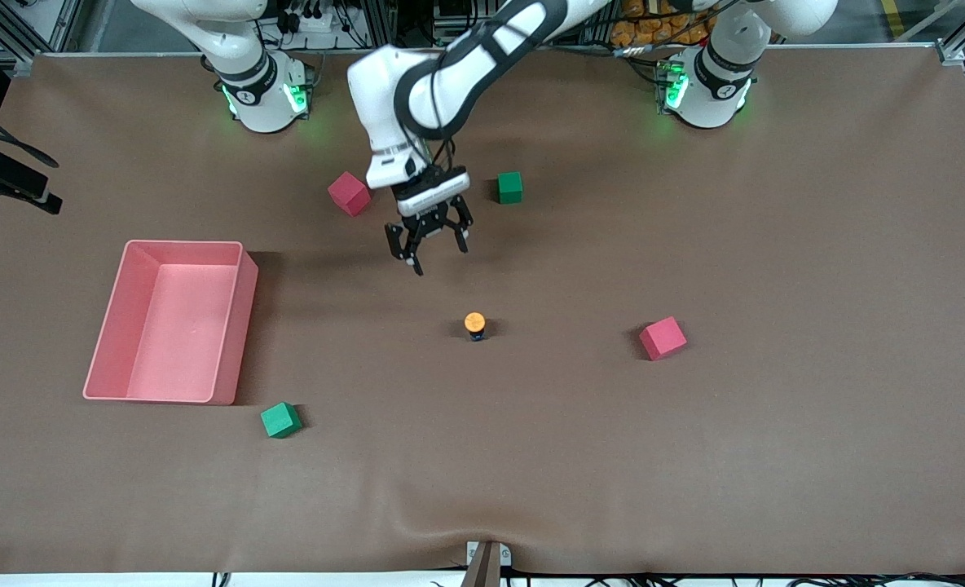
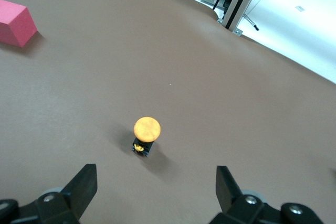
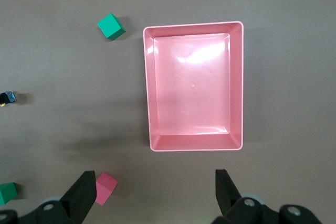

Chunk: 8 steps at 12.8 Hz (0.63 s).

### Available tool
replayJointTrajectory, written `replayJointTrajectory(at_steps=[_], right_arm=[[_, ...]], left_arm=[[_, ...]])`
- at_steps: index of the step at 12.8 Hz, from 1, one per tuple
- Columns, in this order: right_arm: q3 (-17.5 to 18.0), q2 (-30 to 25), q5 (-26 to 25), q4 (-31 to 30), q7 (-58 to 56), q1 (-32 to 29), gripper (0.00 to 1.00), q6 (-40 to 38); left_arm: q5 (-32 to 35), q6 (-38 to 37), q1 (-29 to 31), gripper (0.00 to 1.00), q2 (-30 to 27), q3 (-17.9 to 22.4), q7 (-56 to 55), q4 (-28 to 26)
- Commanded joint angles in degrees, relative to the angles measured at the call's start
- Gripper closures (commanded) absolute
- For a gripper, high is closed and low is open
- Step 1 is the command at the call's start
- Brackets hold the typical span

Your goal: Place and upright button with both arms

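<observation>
standing button (image 1: 474, 324) below left end effector (image 1: 428, 245)

A brown mat covers the table (image 1: 694, 456). On it stand the button (image 1: 474, 324) (orange cap up), near the middle, a pink tray (image 1: 238, 326) toward the right arm's end, two red cubes (image 1: 349, 193) (image 1: 663, 337) and two green cubes (image 1: 510, 187) (image 1: 280, 420).
</observation>
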Motion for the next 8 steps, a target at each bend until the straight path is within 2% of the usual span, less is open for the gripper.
replayJointTrajectory(at_steps=[1,5,8], right_arm=[[0.1,0.15,0.82,0.57,-0.59,-0.45,0.0,0.01],[0.1,0.15,0.56,0.75,-0.59,-0.45,0.0,0.27],[0.1,0.07,0.73,0.75,-0.51,-0.53,0.0,0.36]], left_arm=[[-6.5,-0.62,3.09,0.0,-6.8,0.27,5.3,-1.96],[-13.8,-2.02,11.0,0.0,-14.72,0.19,10.04,-2.31],[-18.46,-2.29,18.29,0.0,-16.84,0.19,19.78,-2.31]])
